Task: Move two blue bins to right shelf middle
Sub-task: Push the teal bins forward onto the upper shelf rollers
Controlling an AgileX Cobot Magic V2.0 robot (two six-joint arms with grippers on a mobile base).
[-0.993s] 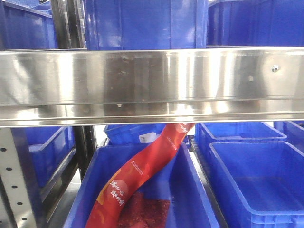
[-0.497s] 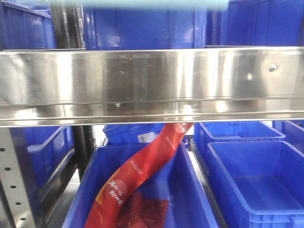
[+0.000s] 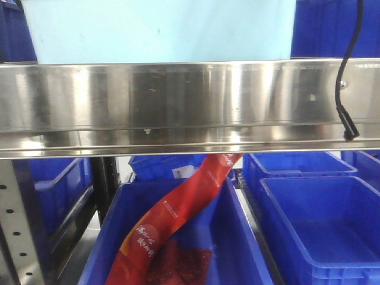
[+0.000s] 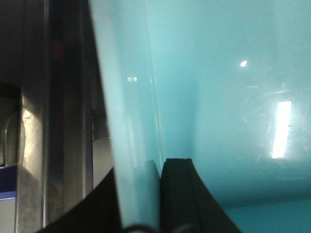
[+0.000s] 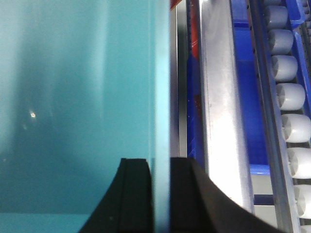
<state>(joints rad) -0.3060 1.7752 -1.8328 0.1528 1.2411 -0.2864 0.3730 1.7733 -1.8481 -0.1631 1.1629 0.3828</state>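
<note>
Bin in hand: we hold a pale turquoise bin (image 3: 160, 29); in the front view it fills the space above the steel shelf beam (image 3: 178, 107), wide and blurred, close to the camera.
Left gripper (image 4: 160, 194): our two black fingers straddle the bin's thin wall, one on each face, closed tight on it, the wall running up between them.
Right gripper (image 5: 160, 194): we see the same here, black fingers pressed on either side of the bin wall's edge, clamped on it.
Bin interior: in both wrist views the smooth turquoise inner face takes up most of the frame, with light glints on it.
Beside the right wrist: a steel rail (image 5: 218, 97), then a row of grey rollers (image 5: 291, 97) along a blue edge.
Cable: a black cable (image 3: 344, 71) hangs down at the upper right in front of the beam.
Below the beam: a blue bin (image 3: 178, 237) holds a long red printed pouch (image 3: 178, 208) leaning up toward the beam; just beside it on the right sits another blue bin (image 3: 320, 225), apparently bare inside.
Shelf post: a perforated upright (image 3: 18, 225) stands at lower left.
</note>
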